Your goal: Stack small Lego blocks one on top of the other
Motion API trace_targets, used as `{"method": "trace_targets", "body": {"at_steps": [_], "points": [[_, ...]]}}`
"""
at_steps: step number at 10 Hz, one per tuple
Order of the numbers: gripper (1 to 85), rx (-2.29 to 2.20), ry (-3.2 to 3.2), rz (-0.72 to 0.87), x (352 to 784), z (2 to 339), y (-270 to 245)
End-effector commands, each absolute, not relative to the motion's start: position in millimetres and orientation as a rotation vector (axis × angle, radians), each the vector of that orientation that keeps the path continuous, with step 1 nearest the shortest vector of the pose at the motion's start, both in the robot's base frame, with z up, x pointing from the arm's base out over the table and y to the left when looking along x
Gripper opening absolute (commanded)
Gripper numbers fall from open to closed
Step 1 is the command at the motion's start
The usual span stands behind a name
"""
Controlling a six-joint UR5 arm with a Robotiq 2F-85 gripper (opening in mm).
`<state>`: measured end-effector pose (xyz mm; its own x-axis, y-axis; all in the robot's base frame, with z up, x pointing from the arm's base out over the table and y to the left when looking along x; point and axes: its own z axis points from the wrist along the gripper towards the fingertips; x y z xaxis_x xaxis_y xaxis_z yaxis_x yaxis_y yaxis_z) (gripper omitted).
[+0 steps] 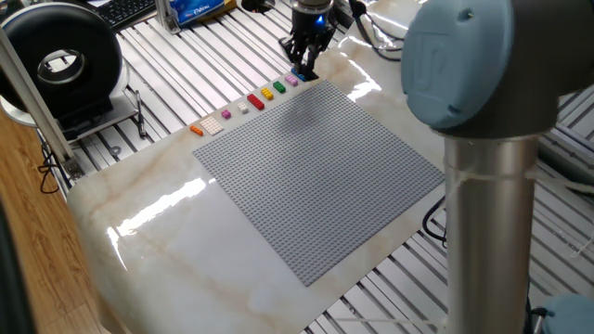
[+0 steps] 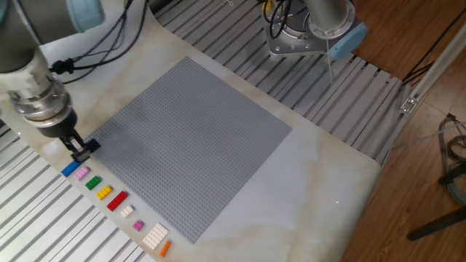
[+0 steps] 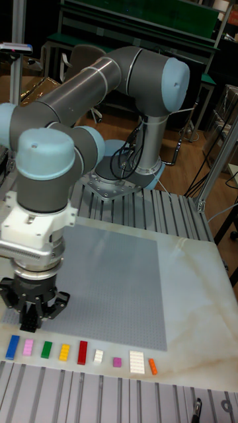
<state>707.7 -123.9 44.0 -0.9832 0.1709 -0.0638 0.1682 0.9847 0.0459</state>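
nine small plastic lego blocks [image 2: 109, 195] lie in a row on the desk [image 2: 320, 156] beside the grey studded baseplate [image 2: 189, 145]. the gripper [image 2: 82, 148], jaws seemingly together and empty, hovers near the blue rectangular brick [image 2: 70, 169]; it should part, centre squarely, then descend.

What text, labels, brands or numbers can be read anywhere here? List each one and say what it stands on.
None can be read.
The blue box at the top edge of one fixed view carries white lettering, too small and blurred to read.
The small Lego blocks, the grey baseplate and the robot arm show no readable print.
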Motion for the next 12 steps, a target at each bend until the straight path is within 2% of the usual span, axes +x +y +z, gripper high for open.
{"method": "trace_targets", "body": {"at_steps": [1, 7, 12], "points": [[1.0, 0.311, 3.021, 0.099, 696.2, 37.7, -89.5], [1.0, 0.323, 3.079, 0.09, 665.6, 24.1, -74.4], [1.0, 0.328, 3.042, 0.121, 677.3, 8.9, -65.4]]}}
